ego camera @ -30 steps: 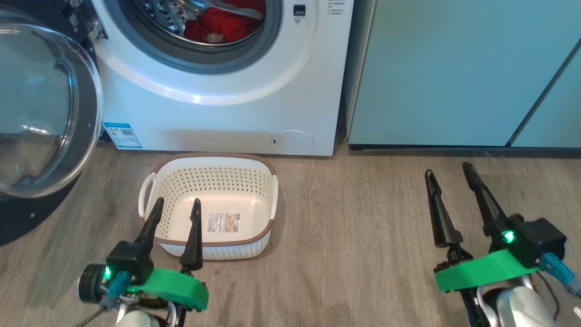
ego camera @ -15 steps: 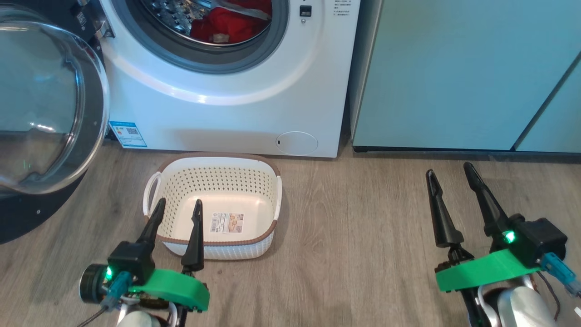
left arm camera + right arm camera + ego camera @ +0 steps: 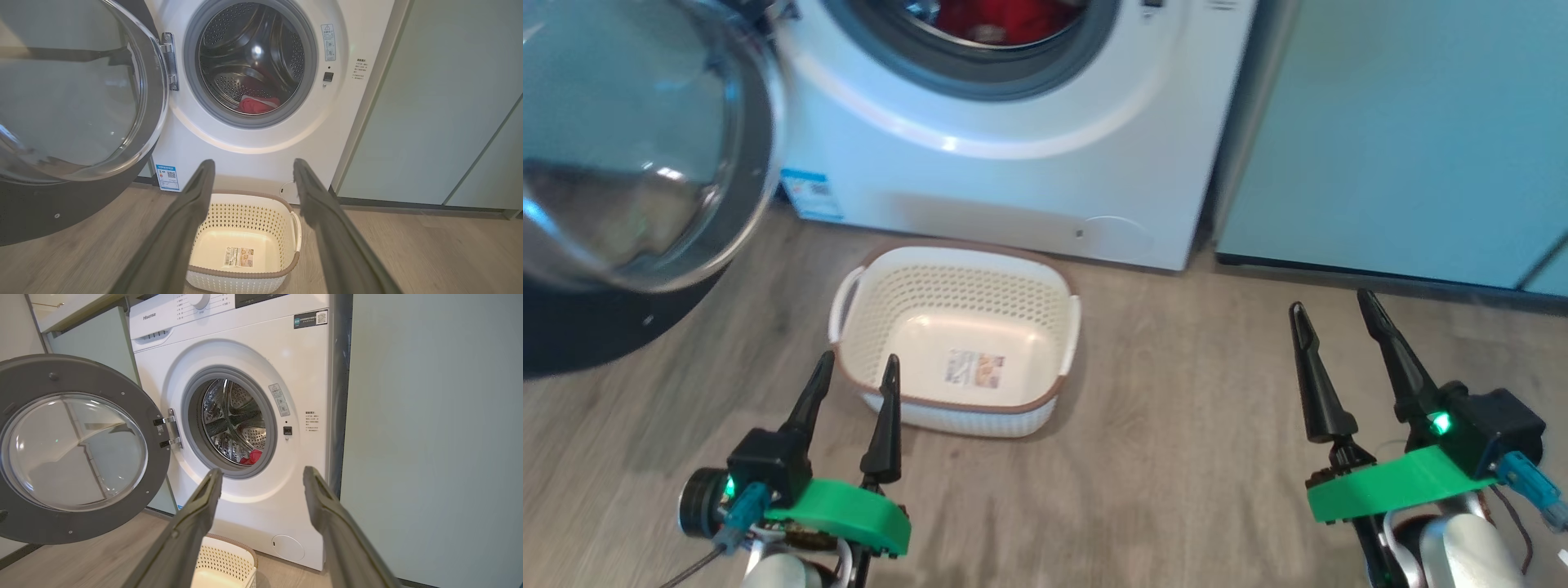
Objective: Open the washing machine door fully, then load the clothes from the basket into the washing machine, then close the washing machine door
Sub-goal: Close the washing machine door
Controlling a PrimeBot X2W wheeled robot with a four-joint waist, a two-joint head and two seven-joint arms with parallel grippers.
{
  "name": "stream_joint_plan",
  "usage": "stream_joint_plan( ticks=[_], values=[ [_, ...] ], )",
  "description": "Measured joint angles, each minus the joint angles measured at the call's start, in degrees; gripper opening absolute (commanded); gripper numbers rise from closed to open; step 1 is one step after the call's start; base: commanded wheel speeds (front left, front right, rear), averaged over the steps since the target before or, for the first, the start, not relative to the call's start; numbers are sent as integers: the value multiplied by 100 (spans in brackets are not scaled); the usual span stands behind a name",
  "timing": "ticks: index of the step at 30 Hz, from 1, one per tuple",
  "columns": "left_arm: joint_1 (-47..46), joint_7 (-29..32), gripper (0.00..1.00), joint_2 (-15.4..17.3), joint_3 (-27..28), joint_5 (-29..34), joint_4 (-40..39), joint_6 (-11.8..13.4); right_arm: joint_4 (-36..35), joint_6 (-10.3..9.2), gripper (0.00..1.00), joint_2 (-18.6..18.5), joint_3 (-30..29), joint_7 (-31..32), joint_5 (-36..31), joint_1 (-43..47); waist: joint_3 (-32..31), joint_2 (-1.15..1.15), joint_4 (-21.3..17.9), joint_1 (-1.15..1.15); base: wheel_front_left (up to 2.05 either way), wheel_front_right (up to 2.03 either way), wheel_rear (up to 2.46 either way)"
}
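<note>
already clothes (image 3: 256, 105) inside washing machine (image 3: 261, 143)

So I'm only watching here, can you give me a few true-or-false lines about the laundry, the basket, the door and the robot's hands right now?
1. The clothes lie inside the washing machine. True.
2. The basket holds a towel. False: it has just a label on its floor.
3. The washing machine door is shut. False: it stands swung wide open.
4. The left gripper and the right gripper are open, holding nothing. True.
</note>
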Motion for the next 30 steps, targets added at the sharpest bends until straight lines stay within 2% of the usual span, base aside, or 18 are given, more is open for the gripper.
stream_joint_plan(
  ticks=[17, 20, 24, 30],
  values=[
    [-26, 1, 100, 42, 80, 71, 48, 12, 230, 0, 100, 0, 226, -67, 178, 1, -46, 0, 1912, 0, 0, 0, 0],
    [61, 1, 100, 49, 248, 88, -88, 113, 285, 0, 100, 1, 446, -112, 211, -19, -87, 0, 2197, 0, 0, 0, 0],
    [257, 1, 100, 60, 437, 88, -320, 224, 458, 0, 100, 1, 748, -113, 211, -209, -75, 0, 2369, 0, 0, 0, 0],
    [487, 1, 100, 59, 597, 88, -548, 314, 669, 0, 100, 0, 938, -116, 270, -520, -87, 0, 2386, 0, 0, 0, 0]
  ],
)
